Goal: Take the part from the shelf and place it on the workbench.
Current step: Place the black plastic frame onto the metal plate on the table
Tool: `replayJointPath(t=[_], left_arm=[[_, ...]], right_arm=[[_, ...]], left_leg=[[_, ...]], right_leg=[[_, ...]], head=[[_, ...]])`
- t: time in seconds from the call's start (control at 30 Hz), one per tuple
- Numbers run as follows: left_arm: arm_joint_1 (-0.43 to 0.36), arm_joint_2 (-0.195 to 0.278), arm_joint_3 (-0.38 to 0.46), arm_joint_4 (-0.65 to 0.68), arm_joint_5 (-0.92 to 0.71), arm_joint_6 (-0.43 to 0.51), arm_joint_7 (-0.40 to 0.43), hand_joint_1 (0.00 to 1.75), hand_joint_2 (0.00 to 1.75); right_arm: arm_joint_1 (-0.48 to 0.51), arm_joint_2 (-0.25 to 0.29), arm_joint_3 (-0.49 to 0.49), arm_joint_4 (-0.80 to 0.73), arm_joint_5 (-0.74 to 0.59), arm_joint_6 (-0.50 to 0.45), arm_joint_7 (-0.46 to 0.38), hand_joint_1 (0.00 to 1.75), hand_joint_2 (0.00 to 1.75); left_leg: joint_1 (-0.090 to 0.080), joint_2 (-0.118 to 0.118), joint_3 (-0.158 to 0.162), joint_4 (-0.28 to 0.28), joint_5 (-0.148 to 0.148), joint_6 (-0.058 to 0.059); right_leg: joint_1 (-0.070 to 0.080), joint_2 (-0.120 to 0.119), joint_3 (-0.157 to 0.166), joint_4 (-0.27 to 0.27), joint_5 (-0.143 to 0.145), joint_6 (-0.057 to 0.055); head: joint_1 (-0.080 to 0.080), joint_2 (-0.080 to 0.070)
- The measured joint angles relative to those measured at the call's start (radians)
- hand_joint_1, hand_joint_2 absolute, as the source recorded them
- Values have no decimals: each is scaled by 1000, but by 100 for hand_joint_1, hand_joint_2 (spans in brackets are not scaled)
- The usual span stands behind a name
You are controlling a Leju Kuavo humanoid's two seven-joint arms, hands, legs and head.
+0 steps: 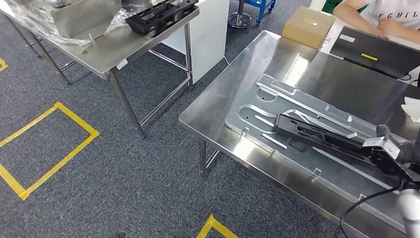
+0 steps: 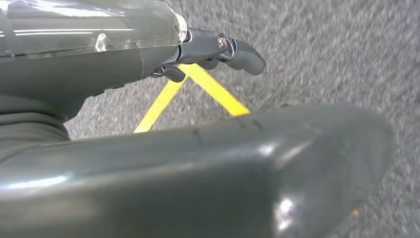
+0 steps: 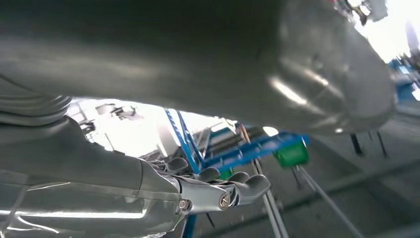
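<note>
A long black part [image 1: 317, 133] lies flat on the grey metal fixture plate [image 1: 341, 171] on the steel workbench [image 1: 237, 84]. My right hand [image 1: 397, 151] is raised clear of the part, pointing upward. In the right wrist view the right hand [image 3: 74, 158] has its thumb [image 3: 198, 59] and fingers [image 3: 242, 188] apart, with nothing between them. My left hand [image 2: 148, 148] hangs over the carpet, its fingers [image 2: 242, 52] loosely bent and holding nothing.
A second steel table [image 1: 124, 47] at the back left carries a black tray [image 1: 161, 15] and plastic wrap. A cardboard box [image 1: 308, 26], a black flat panel [image 1: 376, 52] and a seated person [image 1: 386, 15] are at the workbench's far side. Yellow floor tape [image 1: 49, 144] marks the carpet.
</note>
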Motion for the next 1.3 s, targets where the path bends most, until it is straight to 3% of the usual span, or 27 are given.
replayJointPath(t=[0.07,0.1,0.13,0.2,0.27,0.4,0.47,0.57,0.6,0.63,0.67,0.77,0.83,0.9,0.93,0.97,1.0,1.07,1.1,1.13,1.17,1.23,1.3], left_arm=[[1,-1,-2,0,2,1,0,0,0],[1,-1,-3,0,3,1,0,0,0],[2,-2,-4,0,4,0,0,0,0],[1,-4,-5,0,6,-4,-3,0,0],[0,-6,-5,0,8,-7,-10,0,0],[3,-7,-5,0,20,-8,-17,0,0],[4,-7,-5,0,24,-7,-18,0,0],[5,-7,-5,0,25,-8,-20,0,0],[6,-7,-5,0,26,-9,-20,0,0],[8,-7,-5,0,26,-10,-21,0,0],[9,-7,-5,0,27,-12,-21,0,0],[8,-5,-5,0,25,-18,-18,0,0],[6,-3,-6,0,22,-23,-15,0,0],[6,-3,-8,0,21,-28,-12,0,0],[5,-3,-10,0,21,-30,-12,0,0],[4,-3,-12,0,21,-31,-11,0,0],[3,-3,-14,0,20,-32,-11,0,0],[1,-2,-16,0,20,-34,-10,0,0],[1,-2,-18,0,19,-35,-10,0,0],[0,-2,-19,0,19,-37,-10,0,0],[0,-2,-20,0,19,-38,-9,0,0],[-2,-2,-22,0,19,-41,-8,0,0],[-6,-2,-22,0,18,-44,-8,0,0]], right_arm=[[19,3,-8,-23,-67,-21,-45,0,0],[30,5,-10,-35,-98,-30,-67,0,0],[39,8,-11,-46,-127,-36,-88,0,0],[48,15,-11,-70,-185,-39,-121,0,0],[57,22,-9,-95,-261,-24,-144,0,0],[93,36,1,-142,-374,24,-160,0,0],[105,41,4,-160,-421,59,-163,0,0],[148,44,6,-191,-519,142,-158,0,0],[172,45,4,-203,-545,160,-156,0,0],[197,46,0,-217,-562,171,-154,0,0],[222,47,-8,-231,-576,175,-153,0,0],[294,48,-54,-281,-622,171,-153,0,0],[342,54,-101,-318,-646,169,-151,0,0],[386,68,-148,-354,-630,166,-148,0,0],[406,77,-168,-370,-610,162,-146,0,0],[421,87,-185,-384,-587,156,-143,0,0],[434,96,-200,-395,-564,150,-141,0,0],[452,111,-223,-410,-530,140,-133,0,0],[460,117,-232,-416,-518,137,-130,0,0],[468,121,-241,-420,-509,135,-127,0,0],[474,124,-249,-424,-503,134,-124,0,0],[481,127,-267,-431,-498,133,-119,0,0],[489,127,-283,-439,-498,133,-114,0,0]], left_leg=[[-1,0,-1,1,1,2],[-1,0,-1,2,1,2],[-1,0,-2,5,1,1],[-1,0,-3,12,-2,-3],[-5,-2,-6,20,-6,-10],[-6,-3,-14,24,-5,-30],[-5,-3,-30,65,-47,-39],[0,-2,-84,237,-167,-47],[0,-2,-90,278,-188,-48],[0,-2,-80,284,-190,-48],[0,-2,-49,251,-176,-45],[-5,-3,88,42,-116,-30],[-12,-4,115,-12,-102,-23],[-13,-3,106,-16,-79,-14],[-11,-2,99,-23,-65,-8],[-8,0,91,-30,-49,-2],[-5,1,79,-34,-34,2],[-5,0,50,-34,-11,6],[-5,-3,33,-33,1,5],[-5,-7,17,-29,11,3],[-4,-12,-1,-24,21,-1],[0,-26,-34,-9,36,-10],[-1,-41,-58,7,49,-22]], right_leg=[[0,0,-59,125,-56,4],[0,0,-75,158,-62,6],[-1,0,-73,155,-49,6],[-2,-1,-18,44,16,4],[2,0,36,-68,60,-3],[6,0,39,-98,73,-27],[2,-3,33,-104,84,-43],[4,-8,15,-105,99,-55],[6,-9,7,-105,105,-55],[7,-11,-1,-104,111,-54],[8,-11,-10,-104,118,-53],[11,-12,-26,-103,139,-44],[10,-14,-28,-107,153,-32],[6,-14,-30,-115,169,-20],[6,-13,-35,-112,161,-15],[6,-10,-44,-95,133,-12],[5,-8,-58,-56,86,-10],[4,-6,-84,67,-19,-4],[2,-5,-89,125,-45,-1],[1,-5,-80,157,-44,1],[-1,-4,-56,156,-26,3],[-6,15,39,55,14,6],[-8,51,134,-78,-2,1]], head=[[0,0],[0,0],[0,0],[0,0],[0,0],[0,0],[0,0],[0,0],[0,0],[0,0],[0,0],[0,0],[0,0],[-1,0],[0,0],[0,0],[0,0],[0,0],[0,0],[0,0],[0,0],[0,0],[-1,0]])
